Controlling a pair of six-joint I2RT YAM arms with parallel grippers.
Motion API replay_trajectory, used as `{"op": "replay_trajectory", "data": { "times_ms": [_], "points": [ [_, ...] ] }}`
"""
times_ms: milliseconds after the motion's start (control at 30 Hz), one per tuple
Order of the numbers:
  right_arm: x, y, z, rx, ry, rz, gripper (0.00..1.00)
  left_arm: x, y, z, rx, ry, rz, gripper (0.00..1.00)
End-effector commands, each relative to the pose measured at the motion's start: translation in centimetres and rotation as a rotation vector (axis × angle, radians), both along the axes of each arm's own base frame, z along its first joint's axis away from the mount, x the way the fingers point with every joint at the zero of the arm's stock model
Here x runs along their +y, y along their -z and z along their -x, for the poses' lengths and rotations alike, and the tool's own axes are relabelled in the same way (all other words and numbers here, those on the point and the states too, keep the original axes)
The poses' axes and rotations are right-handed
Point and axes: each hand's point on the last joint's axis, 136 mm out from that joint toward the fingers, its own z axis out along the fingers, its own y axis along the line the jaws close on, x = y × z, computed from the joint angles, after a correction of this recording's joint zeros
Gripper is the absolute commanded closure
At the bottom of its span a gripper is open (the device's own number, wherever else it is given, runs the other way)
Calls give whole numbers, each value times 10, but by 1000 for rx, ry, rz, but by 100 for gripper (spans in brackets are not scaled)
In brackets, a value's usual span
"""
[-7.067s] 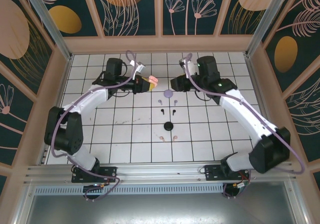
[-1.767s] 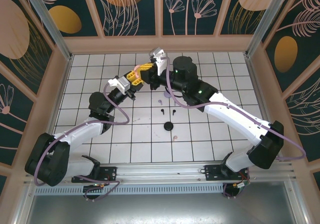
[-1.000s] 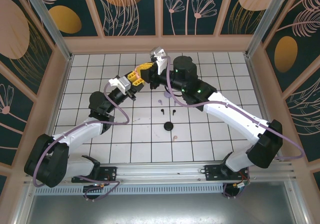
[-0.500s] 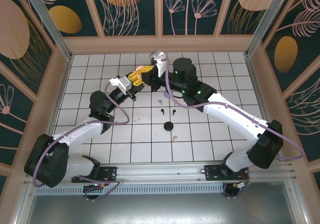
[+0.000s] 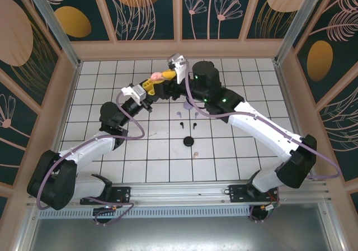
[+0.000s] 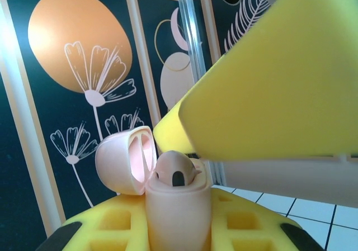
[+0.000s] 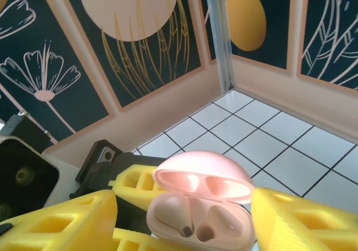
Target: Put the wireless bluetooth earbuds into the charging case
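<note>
A pale pink charging case (image 7: 204, 220) stands with its lid (image 7: 204, 175) swung open, and my left gripper (image 6: 178, 231) is shut on its body (image 6: 178, 212). One pink earbud (image 7: 176, 213) sits in the case's left slot; the right slot (image 7: 226, 220) is bare. My right gripper (image 7: 184, 228) is open, one yellow finger (image 7: 61, 223) on each side of the case. From above, both grippers meet at the case (image 5: 158, 75) near the back of the floor. Loose on the tiles lie a lilac pair (image 5: 178, 114), a black pair (image 5: 182, 125) and one pink earbud (image 5: 195, 155).
A black round disc (image 5: 188, 142) lies on the tiles in front of the black pair. A lilac disc (image 5: 188, 104) lies half under the right arm. Patterned walls with a wooden sill (image 5: 179, 48) close the white tiled floor (image 5: 140, 150) on three sides.
My right gripper's jaws have opened over the case, and the pink earbud now rests in the case's slot. The left gripper has kept its hold and risen and turned well round.
</note>
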Motion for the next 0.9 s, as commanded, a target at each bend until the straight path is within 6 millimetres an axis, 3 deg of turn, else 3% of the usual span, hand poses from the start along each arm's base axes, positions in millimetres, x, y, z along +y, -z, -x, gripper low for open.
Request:
{"op": "replay_trajectory", "data": {
  "times_ms": [0, 67, 133, 233, 300, 433, 600, 667, 867],
  "points": [
    [-29, -59, 8, -12, 76, -137, 31, 5, -21, 10, -63, -1, 57, 100],
    [-44, -70, 15, 4, 100, -181, 29, 7, -18, 11, -58, -9, 59, 100],
    [-57, -68, 20, 30, 125, -192, 29, 8, -17, 12, -57, -13, 61, 100],
    [-77, -40, 20, 110, 212, -160, 29, 11, -16, 13, -56, -24, 60, 100],
    [-90, -8, 18, 196, 281, -128, 29, 12, -15, 14, -55, -30, 60, 100],
    [-109, 82, 21, 440, 416, -18, 31, 14, -17, 15, -53, -40, 63, 100],
    [-127, 187, 41, 699, 543, 168, 37, 17, -20, 16, -50, -47, 75, 100],
    [-131, 220, 53, 769, 585, 254, 38, 18, -21, 17, -50, -49, 77, 100],
    [-133, 286, 90, 881, 716, 454, 40, 21, -20, 20, -48, -52, 85, 100]
  ]
}}
